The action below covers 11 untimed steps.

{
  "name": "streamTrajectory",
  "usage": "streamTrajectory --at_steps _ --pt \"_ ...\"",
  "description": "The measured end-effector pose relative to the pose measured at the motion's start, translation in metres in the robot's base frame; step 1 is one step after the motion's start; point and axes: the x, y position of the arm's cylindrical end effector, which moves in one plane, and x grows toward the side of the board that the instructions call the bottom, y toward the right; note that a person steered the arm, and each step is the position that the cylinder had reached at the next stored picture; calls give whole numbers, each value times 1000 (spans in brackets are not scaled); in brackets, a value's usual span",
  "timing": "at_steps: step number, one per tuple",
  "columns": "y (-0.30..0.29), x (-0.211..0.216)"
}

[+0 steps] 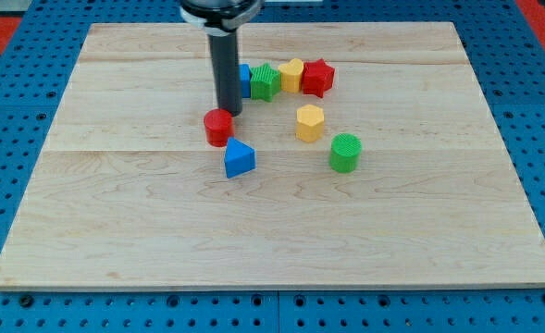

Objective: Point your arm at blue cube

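My tip [229,113] sits just left of the blue cube [245,80], far end of the table [115,231]; the tool is a bare rod, gripping nothing; any drift nearer risks nudging the red cylinder [218,127].

My tip [229,113] stands on a wooden board [115,213], hemmed in on two sides. Touching or just beside it toward the view's bottom sits a red cylinder [218,127], with a blue triangular block [239,158] just beyond. Toward the view's top right, a tight row blocks passage: blue cube [244,80], partly hidden behind the rod, green block [266,81], yellow block [292,75], red star-shaped block [317,77]. Further right stand a yellow hexagonal block [310,122] and green cylinder [345,152]. Bare board lies left of my tip.
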Motion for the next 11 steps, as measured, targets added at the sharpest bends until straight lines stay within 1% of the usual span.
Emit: streamTrajectory --at_steps 3,4,5,8,11 --pt "-68 -58" --pt "-65 -81" --pt "-47 -89" --pt "-26 -87" --pt "-12 -71"
